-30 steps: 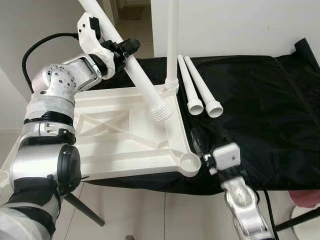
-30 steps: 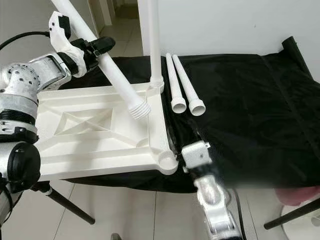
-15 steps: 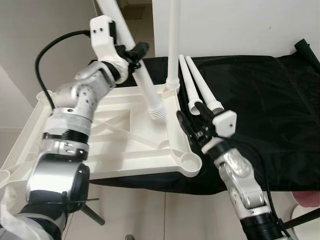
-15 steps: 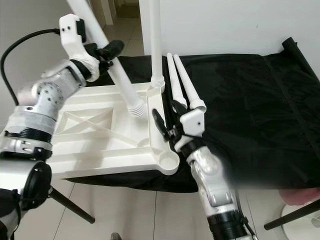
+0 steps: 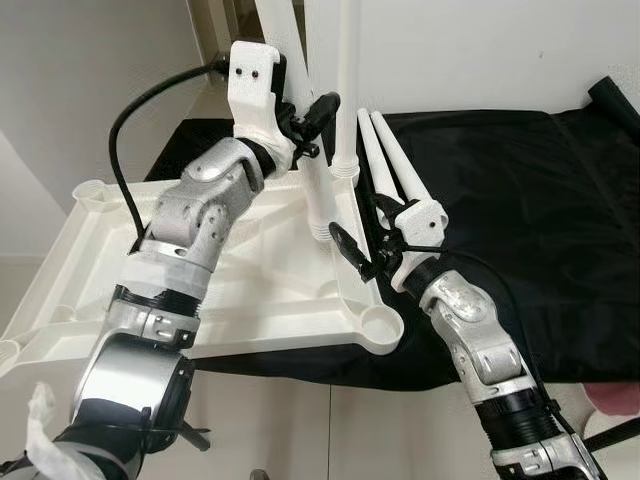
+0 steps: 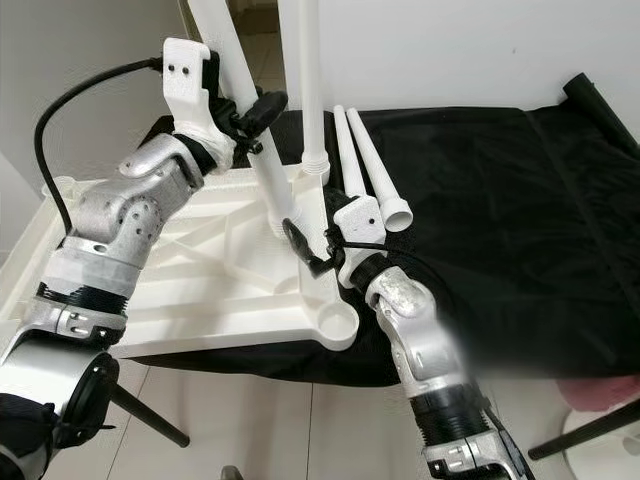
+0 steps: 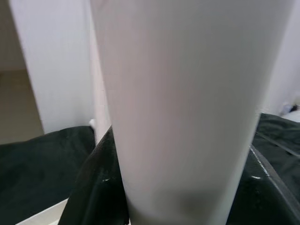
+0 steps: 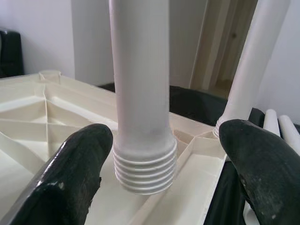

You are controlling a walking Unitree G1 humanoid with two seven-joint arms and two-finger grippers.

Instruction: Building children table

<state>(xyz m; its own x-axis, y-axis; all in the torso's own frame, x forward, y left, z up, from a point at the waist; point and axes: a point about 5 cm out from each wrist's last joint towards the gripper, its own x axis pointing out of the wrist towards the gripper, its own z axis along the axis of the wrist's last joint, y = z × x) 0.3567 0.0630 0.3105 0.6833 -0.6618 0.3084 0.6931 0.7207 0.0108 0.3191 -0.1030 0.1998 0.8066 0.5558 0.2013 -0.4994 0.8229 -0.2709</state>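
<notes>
Left hand (image 5: 305,120) around top-cropped table leg (image 5: 322,195), fingers mostly hidden.

- One white plastic tabletop (image 5: 240,290), lying upside down with its ribbed underside up.
- Four white plastic table legs: one held leg (image 5: 318,190), one upright leg (image 5: 347,90) standing in a corner socket, two loose legs (image 5: 395,180) lying side by side.
- One black cloth (image 5: 520,210).
- Two silver robot arms.

Left pincer (image 5: 312,108) clamped, right pincer (image 5: 362,236) agape
</notes>
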